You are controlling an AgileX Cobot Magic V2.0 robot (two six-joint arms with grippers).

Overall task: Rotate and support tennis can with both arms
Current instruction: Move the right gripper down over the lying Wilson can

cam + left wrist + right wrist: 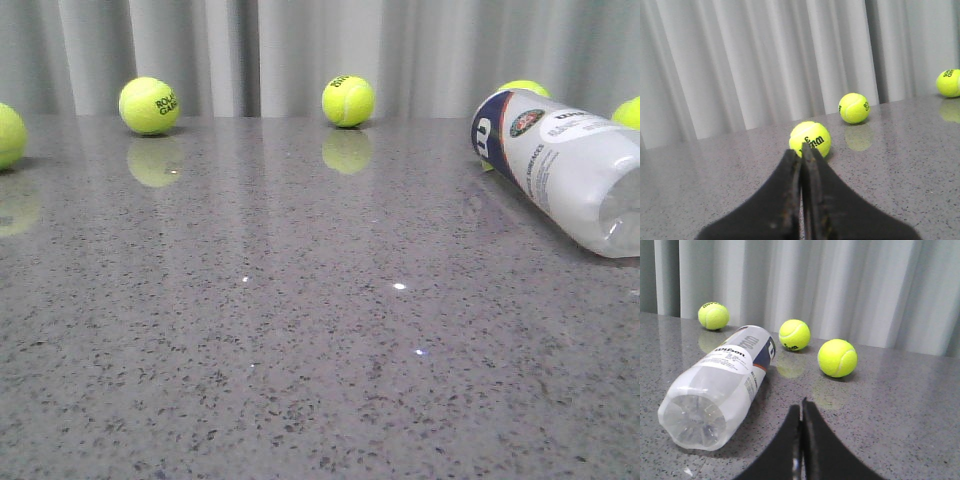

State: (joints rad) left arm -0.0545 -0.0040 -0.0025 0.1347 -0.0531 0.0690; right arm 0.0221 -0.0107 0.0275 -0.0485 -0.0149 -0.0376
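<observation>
The tennis can point(560, 165) lies on its side on the grey table point(300, 350), at the far right, with tennis balls point(837, 357) near it. The left gripper point(801, 150) is closed tight and holds nothing. The right gripper point(801, 407) is closed too, empty, just beside the can.

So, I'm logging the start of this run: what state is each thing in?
tennis can: lying on its side, not held
left gripper: shut, holding nothing
right gripper: shut, holding nothing
tennis balls: loose on the table
</observation>
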